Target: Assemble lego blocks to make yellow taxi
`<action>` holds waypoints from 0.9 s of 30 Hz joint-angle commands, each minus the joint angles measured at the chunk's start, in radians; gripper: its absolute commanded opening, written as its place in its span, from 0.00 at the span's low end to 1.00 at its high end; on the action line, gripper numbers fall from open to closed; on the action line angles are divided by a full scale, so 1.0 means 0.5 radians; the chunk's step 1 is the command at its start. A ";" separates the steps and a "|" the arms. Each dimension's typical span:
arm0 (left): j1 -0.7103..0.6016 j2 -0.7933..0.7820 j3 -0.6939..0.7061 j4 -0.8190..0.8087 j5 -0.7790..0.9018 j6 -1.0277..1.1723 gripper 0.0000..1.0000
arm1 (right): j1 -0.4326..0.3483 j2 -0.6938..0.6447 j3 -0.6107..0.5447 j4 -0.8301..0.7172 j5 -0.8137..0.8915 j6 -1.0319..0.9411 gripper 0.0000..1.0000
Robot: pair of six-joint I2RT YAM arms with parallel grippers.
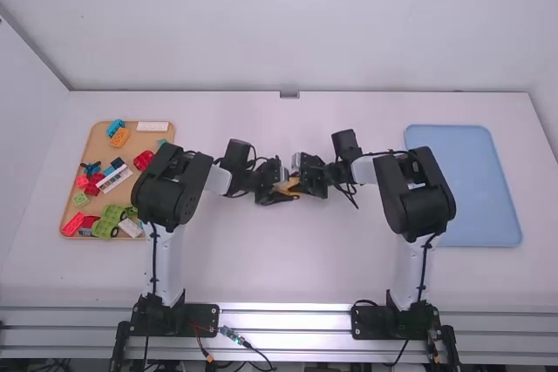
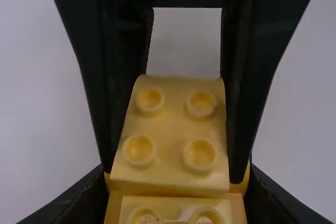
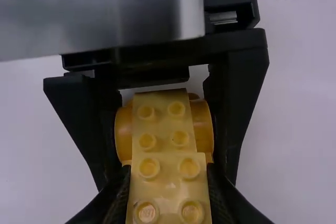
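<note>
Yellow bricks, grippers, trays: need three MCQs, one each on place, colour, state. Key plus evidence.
1. Blue tray on the table:
A) left side
B) middle
C) right side

2. Bricks held at mid-table:
A) yellow
B) green
C) red

3. Right gripper:
A) open, away from the bricks
B) closed on a brick
C) holding the tray's rim

Key:
1 C: high view shows it near the table's right edge.
2 A: both wrist views show yellow studded tops.
3 B: right wrist view shows its fingers against a yellow brick's two sides.
</note>
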 commanded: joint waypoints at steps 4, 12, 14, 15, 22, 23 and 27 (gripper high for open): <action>-0.024 0.025 -0.013 -0.063 0.114 0.174 0.41 | 0.034 -0.029 -0.018 -0.055 0.051 -0.060 0.26; -0.024 0.025 -0.013 -0.100 0.095 0.236 0.38 | 0.034 -0.029 -0.018 -0.109 0.053 -0.068 0.27; -0.024 0.025 -0.013 -0.088 0.094 0.233 0.38 | 0.034 -0.029 -0.018 -0.114 0.053 -0.068 0.27; -0.024 0.026 -0.013 -0.088 0.094 0.234 0.38 | 0.034 -0.029 -0.018 -0.115 0.053 -0.068 0.27; -0.025 0.026 -0.013 -0.091 0.093 0.233 0.38 | 0.034 -0.029 -0.017 -0.108 0.063 -0.068 0.47; -0.025 0.026 -0.013 -0.091 0.094 0.233 0.38 | 0.034 -0.029 -0.017 -0.107 0.064 -0.068 0.48; -0.024 0.026 -0.013 -0.090 0.098 0.233 0.38 | 0.034 -0.029 -0.017 -0.107 0.057 -0.067 0.53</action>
